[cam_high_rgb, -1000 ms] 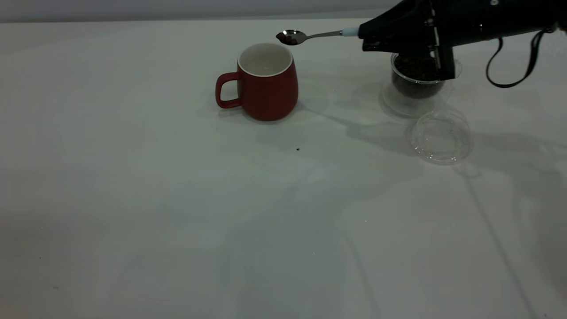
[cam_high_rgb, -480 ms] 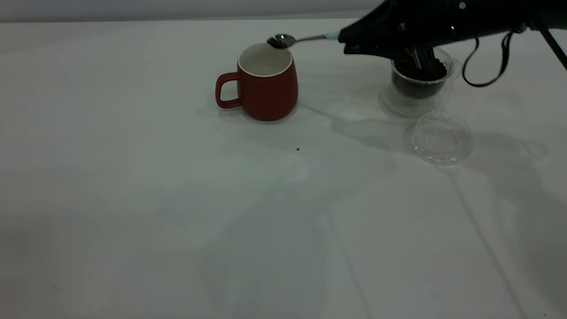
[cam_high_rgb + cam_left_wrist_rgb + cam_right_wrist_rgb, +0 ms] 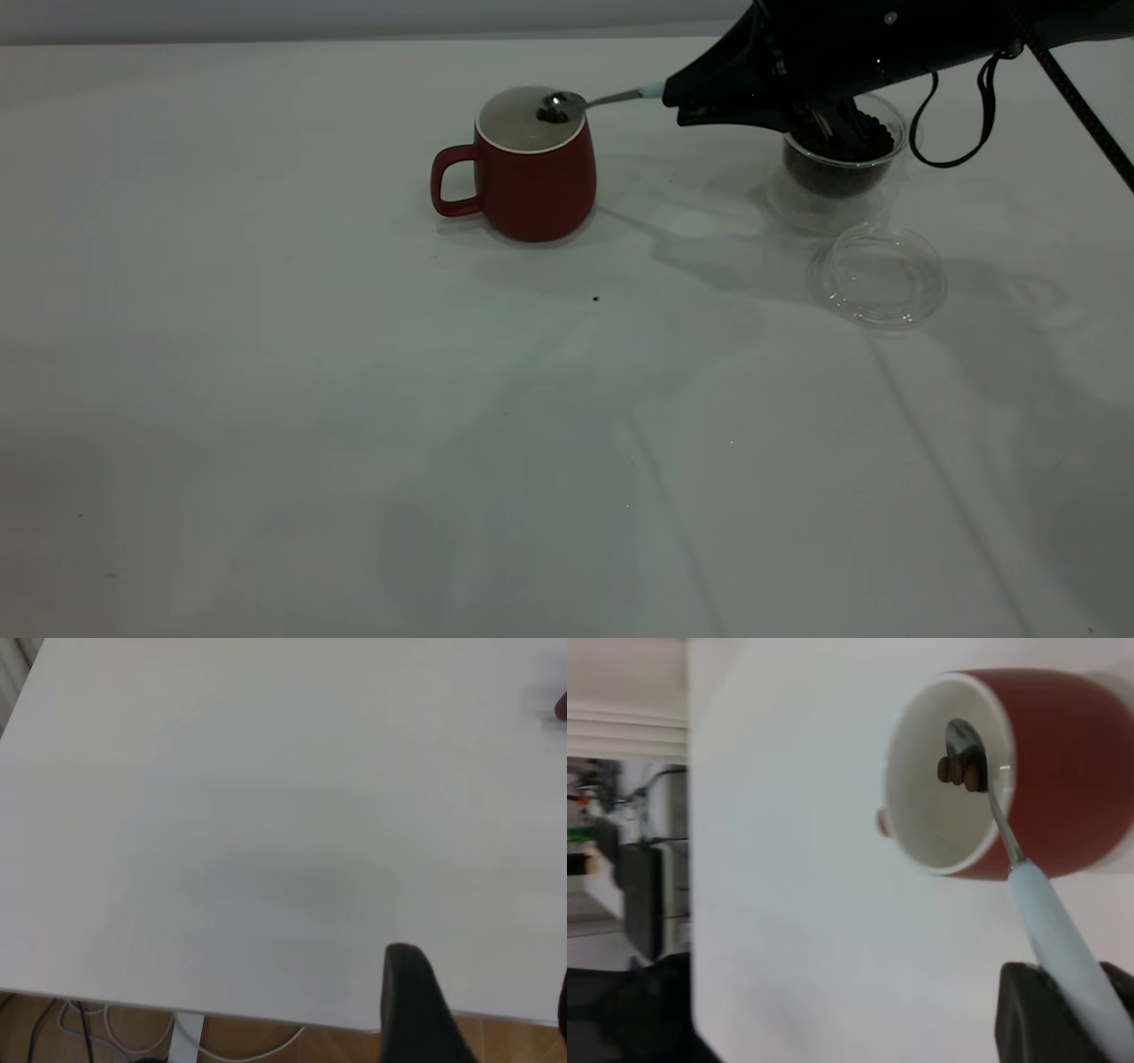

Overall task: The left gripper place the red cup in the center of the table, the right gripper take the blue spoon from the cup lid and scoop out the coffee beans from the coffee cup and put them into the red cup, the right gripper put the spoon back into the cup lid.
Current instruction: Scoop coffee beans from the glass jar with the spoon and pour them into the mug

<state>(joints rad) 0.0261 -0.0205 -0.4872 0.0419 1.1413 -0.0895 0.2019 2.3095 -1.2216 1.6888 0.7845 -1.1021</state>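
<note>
Already the dark red ceramic mug (image 3: 534,168) stands mid-table; the right gripper (image 3: 682,92), clamped on the pale-blue-handled metal spoon (image 3: 589,102), holds 2 or 3 dark beans (image 3: 960,772) over its mouth. Tipping them in and returning the spoon to the clear glass lid (image 3: 879,276) remain. The left gripper (image 3: 421,1010) is held open, well above the table.

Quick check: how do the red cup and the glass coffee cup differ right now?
The red cup is opaque and larger; the coffee cup is clear glass and smaller. The coffee cup holds a heap of coffee beans; the red cup looks empty, with the blue spoon over it. Both stand upright.
</note>
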